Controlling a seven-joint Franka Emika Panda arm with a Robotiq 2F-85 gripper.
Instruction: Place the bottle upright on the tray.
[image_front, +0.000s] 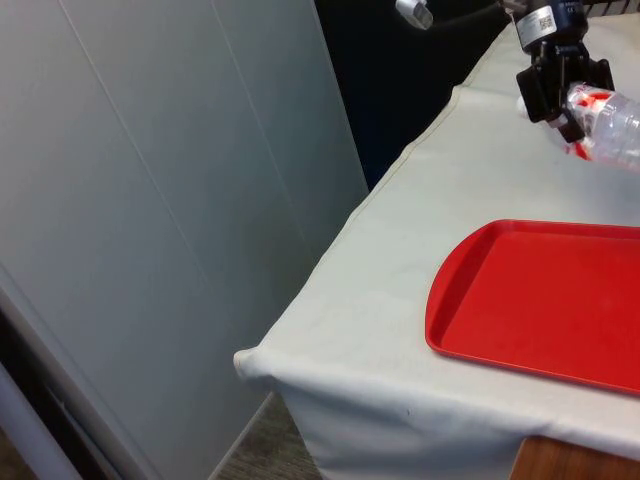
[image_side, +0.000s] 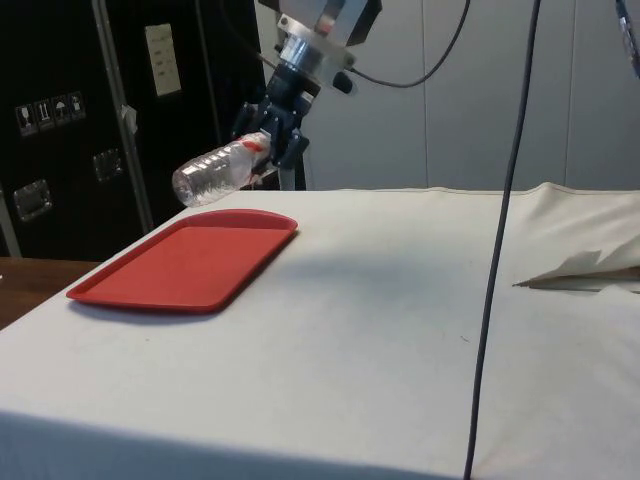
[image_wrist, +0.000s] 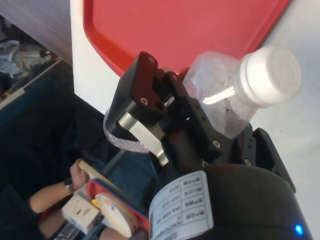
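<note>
In your front view, the gripper (image_front: 566, 88) is clamped on a clear plastic water bottle (image_front: 610, 120), lying tilted in the air at 12 o'clock from the red tray (image_front: 520, 300). Side view: bottle (image_side: 215, 172) hangs above the tray's (image_side: 190, 265) far end, clear of the counter (image_side: 380, 300). Wrist view: its fingers (image_wrist: 142, 127) pinch the bottle (image_wrist: 225, 100) near its white cap (image_wrist: 270, 75); the red label's writing is unreadable.

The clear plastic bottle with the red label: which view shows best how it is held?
The side view: the clear plastic bottle hangs tilted in the black gripper above the red tray. The front view cuts off its base; the wrist view shows its white cap.
</note>
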